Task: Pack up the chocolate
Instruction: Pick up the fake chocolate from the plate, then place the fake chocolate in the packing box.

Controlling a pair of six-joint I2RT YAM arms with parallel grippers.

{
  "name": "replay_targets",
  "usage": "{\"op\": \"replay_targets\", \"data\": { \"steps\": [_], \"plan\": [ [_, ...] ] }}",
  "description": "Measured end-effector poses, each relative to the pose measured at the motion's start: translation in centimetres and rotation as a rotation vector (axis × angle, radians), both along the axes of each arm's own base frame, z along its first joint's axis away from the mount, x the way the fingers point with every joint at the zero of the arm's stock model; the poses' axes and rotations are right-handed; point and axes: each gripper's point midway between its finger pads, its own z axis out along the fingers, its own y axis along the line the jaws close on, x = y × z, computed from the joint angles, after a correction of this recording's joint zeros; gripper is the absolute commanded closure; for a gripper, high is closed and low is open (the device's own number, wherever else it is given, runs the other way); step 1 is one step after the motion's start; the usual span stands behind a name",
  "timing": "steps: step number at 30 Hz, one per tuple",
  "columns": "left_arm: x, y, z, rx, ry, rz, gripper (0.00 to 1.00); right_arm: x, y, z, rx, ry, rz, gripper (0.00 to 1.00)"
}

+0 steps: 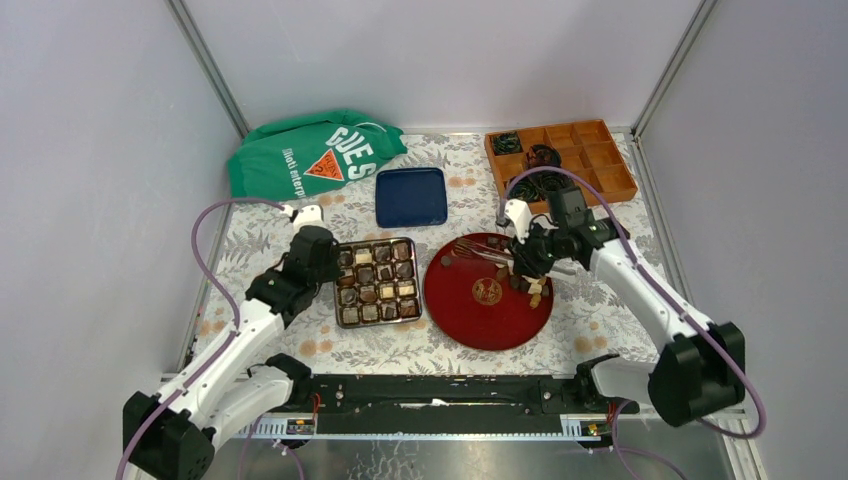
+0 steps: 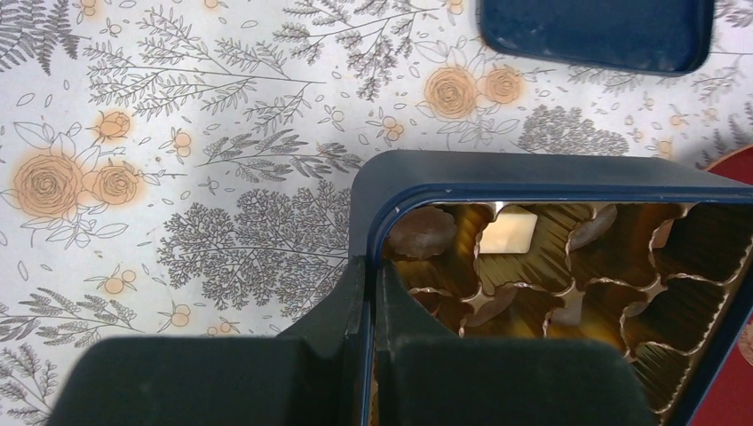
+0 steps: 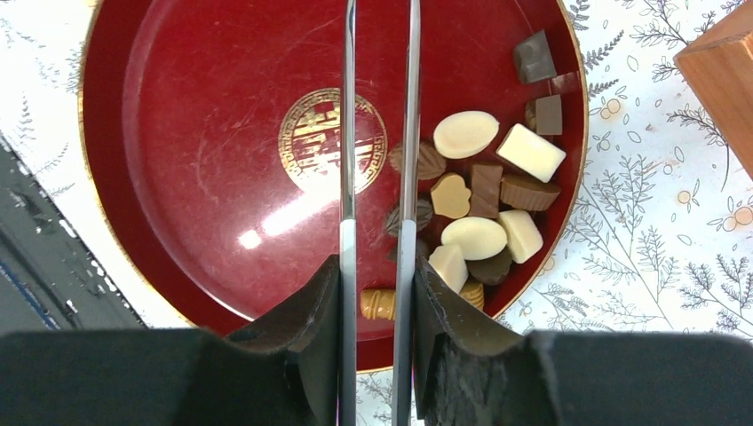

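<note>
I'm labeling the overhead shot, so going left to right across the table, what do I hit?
Green bag → chocolate box → red plate → orange wooden tray.

Glossy red plate (image 3: 195, 133), wooden compartment tray (image 1: 612, 182), cloth bag (image 1: 290, 160), shiny metal tweezers (image 3: 348, 133), smooth chocolate (image 3: 466, 133), matt blue box (image 2: 533, 173)
</note>
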Motion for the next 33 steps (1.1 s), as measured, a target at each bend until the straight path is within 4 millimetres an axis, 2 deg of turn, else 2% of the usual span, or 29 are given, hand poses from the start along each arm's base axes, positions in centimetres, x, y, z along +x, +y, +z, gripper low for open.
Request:
{"op": "replay_targets", "data": {
  "steps": [5, 10, 13, 19, 24, 29, 33],
  "plan": [
    [-0.2, -0.3, 1.2, -0.039, -0.060, -0.021, 1.00, -1.9, -0.2, 1.2, 0.062, -0.046, 0.021, 0.96],
    [0.0, -0.5, 1.7, -0.050, -0.084, -0.031, 1.00, -2.8, 0.0, 1.7, 0.094, -0.055, 0.051, 0.96],
    [-0.1, -0.5, 1.4, -0.048, -0.089, -0.037, 1.00, -3.2, 0.2, 2.2, 0.113, -0.066, 0.078, 0.96],
    [-0.5, -0.3, 1.2, -0.041, -0.109, -0.049, 1.00, -5.3, 0.3, 3.2, 0.130, -0.057, 0.154, 0.97],
    [-0.3, -0.3, 1.3, -0.042, -0.121, -0.053, 1.00, -6.0, 0.6, 5.3, 0.149, -0.073, 0.215, 0.97],
    [-0.1, -0.4, 0.4, -0.028, -0.086, -0.053, 1.00, -6.0, 1.6, 7.7, 0.179, -0.108, 0.271, 0.97],
    [-0.1, -0.4, -0.3, -0.018, -0.060, -0.053, 1.00, -6.5, 3.2, 8.6, 0.191, -0.109, 0.341, 0.97]
  ]
}}
